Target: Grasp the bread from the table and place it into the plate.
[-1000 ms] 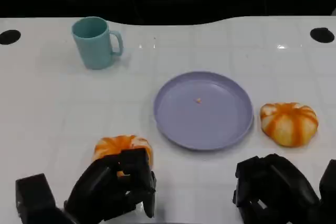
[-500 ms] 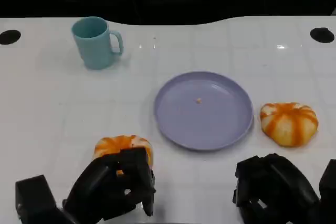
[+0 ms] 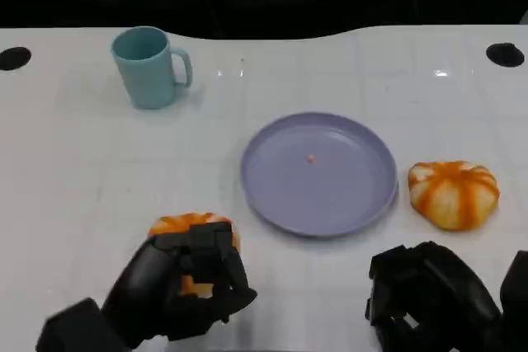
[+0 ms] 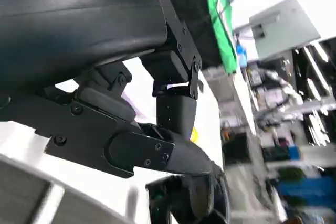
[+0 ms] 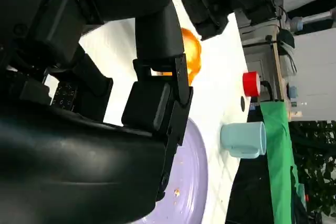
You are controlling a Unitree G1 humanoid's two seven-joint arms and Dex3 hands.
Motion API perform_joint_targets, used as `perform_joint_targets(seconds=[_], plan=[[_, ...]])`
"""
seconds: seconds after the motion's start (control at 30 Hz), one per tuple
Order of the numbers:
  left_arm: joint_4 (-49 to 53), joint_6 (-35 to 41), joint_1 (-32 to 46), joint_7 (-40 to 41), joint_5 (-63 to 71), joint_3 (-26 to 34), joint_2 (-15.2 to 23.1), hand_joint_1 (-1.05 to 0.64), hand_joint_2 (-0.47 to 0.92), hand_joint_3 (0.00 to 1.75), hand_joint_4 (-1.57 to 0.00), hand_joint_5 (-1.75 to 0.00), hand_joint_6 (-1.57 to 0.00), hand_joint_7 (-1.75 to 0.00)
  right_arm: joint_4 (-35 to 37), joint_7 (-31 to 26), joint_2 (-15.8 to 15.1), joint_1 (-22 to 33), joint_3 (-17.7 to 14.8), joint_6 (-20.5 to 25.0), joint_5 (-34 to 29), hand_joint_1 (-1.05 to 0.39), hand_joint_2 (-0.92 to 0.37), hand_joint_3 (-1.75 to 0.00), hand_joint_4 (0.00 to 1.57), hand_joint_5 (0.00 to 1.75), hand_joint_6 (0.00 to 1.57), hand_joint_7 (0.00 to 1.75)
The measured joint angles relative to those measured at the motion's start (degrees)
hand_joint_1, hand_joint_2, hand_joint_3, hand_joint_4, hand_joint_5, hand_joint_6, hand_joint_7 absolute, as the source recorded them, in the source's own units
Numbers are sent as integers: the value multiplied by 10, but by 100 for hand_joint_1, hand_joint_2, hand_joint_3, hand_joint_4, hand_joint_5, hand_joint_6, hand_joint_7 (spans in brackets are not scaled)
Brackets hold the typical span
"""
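An orange-and-white striped bread (image 3: 191,225) lies on the white table (image 3: 74,171) at the near left. My left hand (image 3: 177,290) is curled over its near side, and orange shows between the fingers. In the right wrist view the same bread (image 5: 190,56) shows beyond my right hand's fingers (image 5: 157,40). The lilac plate (image 3: 346,195) sits at the middle, holding just a tiny crumb (image 3: 311,157). A second striped bread (image 3: 454,194) lies right of the plate. My right hand (image 3: 429,298) rests at the near right, fingers curled in, holding nothing.
A teal mug (image 3: 148,66) stands at the far left, well behind the plate. Two dark round holes (image 3: 505,54) mark the table's far corners. In the right wrist view a red cap-like object (image 5: 251,83) sits off the table's edge near the mug (image 5: 244,139).
My left hand has turned a little at the near-left bread. The bread, plate and right hand stay where they were.
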Motion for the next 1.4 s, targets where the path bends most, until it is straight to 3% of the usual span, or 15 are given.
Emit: perform_joint_targets(seconds=[0.13,0.23,0.33,0.6,0.7,0.8,1.0,1.23,1.4], plan=[[-76,47,19,44,53,-3,9,-73,92,39,-80,-175,-64,-152,0,0,0,0,0,0,1,-105,-3,-138,154,132,157,102],[-133,91,31,61,89,-7,22,-71,92,32,-67,-172,-56,-132,0,1,0,0,0,0,1,-105,-4,-137,154,131,157,101],[-186,127,38,77,145,-10,39,-72,92,29,-64,-152,-47,-104,0,1,0,0,0,0,1,-105,-3,-137,154,131,157,101],[-274,190,41,131,373,-34,88,-77,92,23,-43,-110,-31,-57,6,7,1,-2,0,2,5,-105,-3,-136,155,129,157,100],[-295,217,41,131,447,-45,102,-77,92,20,-38,-104,-29,-46,8,6,1,-2,0,2,4,-105,-4,-135,156,128,157,100],[-310,236,41,131,493,-56,109,-77,92,17,-25,-109,-29,-30,9,6,3,-3,0,2,4,-105,-5,-134,155,128,157,100],[-335,280,32,118,578,-78,115,-76,92,9,-15,-101,-29,-15,9,-1,6,-3,1,3,1,-105,-2,-139,155,129,157,101],[-335,316,14,113,704,-111,123,-77,90,1,-21,-79,-31,-5,10,6,6,-3,0,2,4,-105,-1,-138,155,130,157,98],[-329,334,6,111,768,-132,123,-72,80,0,-16,-75,-28,-3,10,10,6,-3,0,3,5,-105,-5,-133,153,130,157,99]])
